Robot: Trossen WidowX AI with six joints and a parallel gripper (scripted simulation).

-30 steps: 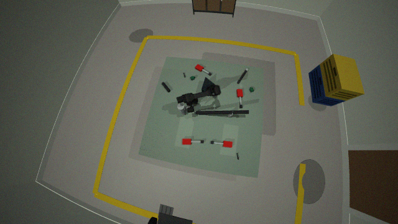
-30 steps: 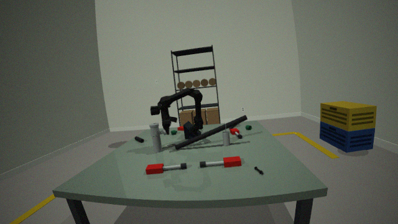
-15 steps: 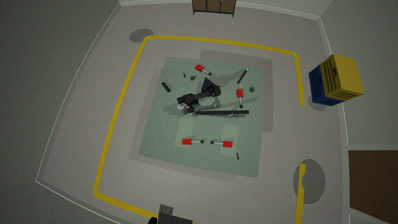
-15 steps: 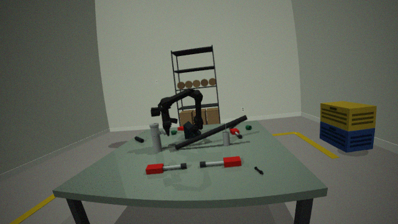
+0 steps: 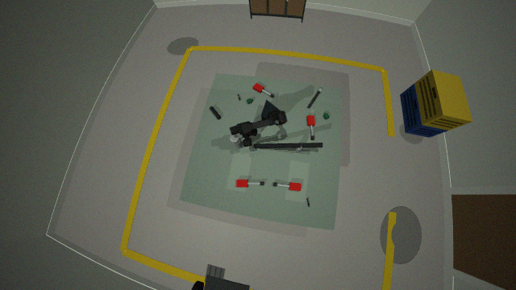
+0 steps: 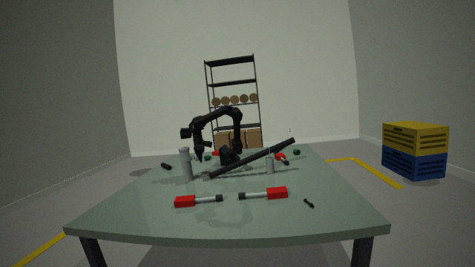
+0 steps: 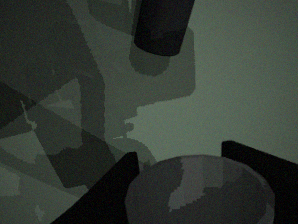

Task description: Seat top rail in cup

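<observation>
The big grey post [image 5: 235, 138] [image 6: 186, 168] stands upright. My gripper [image 6: 200, 159] [image 7: 179, 156] points down beside its upper part, shut on the grey rail-end cup [image 7: 200, 192], whose round mouth shows between the fingers in the wrist view. The brace band is too small to make out. The black rail [image 5: 282, 146] [image 6: 249, 157] [image 7: 162, 30] slants through the loop cap on the small grey post [image 6: 269, 165]. Its low end is near the table and outside the cup, with a gap to the cup and fingers; its other end is raised to the right.
Two red-ended tools [image 6: 184, 201] [image 6: 277, 193] lie on the near part of the green table [image 6: 223, 235]. Another red-ended tool [image 5: 310, 121] lies beyond the rail. A short black cylinder [image 5: 215, 113] [image 6: 165, 166] lies left of the post. Green pieces [image 5: 250, 101] [image 5: 326, 116] lie farther back.
</observation>
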